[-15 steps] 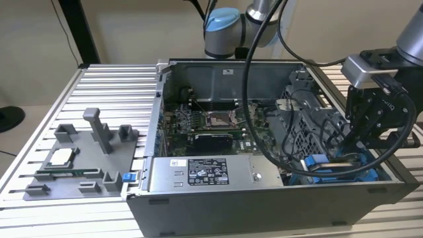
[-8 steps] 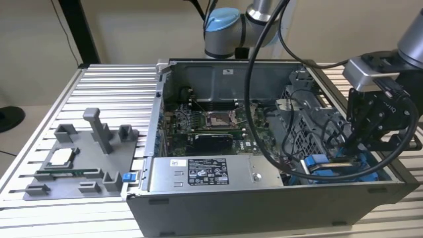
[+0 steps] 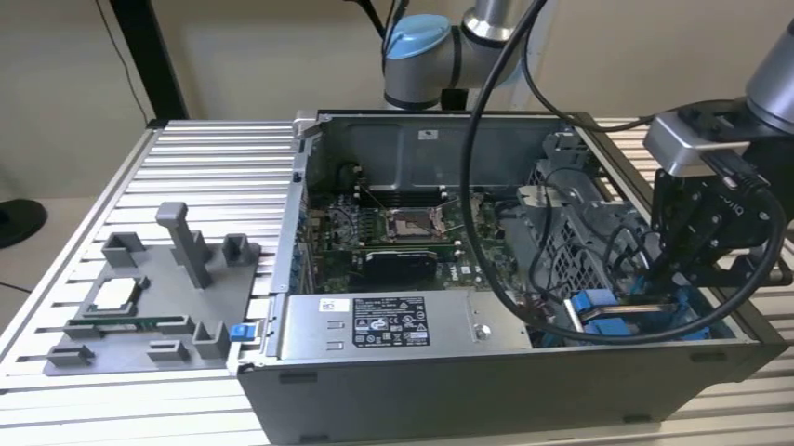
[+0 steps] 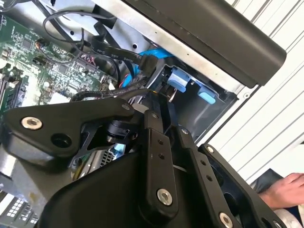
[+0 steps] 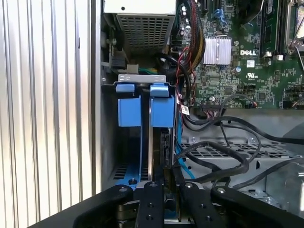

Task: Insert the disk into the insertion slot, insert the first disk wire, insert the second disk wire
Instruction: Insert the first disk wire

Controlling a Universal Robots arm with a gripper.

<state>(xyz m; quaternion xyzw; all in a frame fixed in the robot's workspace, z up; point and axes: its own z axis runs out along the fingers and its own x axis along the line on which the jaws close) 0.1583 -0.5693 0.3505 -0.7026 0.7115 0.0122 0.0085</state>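
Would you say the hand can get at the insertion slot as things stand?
Probably yes: the hand hangs just over the insertion slot, in line with its blue rails, and the black cables lie aside over the perforated cage.

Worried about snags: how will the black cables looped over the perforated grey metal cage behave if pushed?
Likely floppy: the black cables sag in loose curves over the perforated grey metal cage. Thin, so probably light; may spring back.
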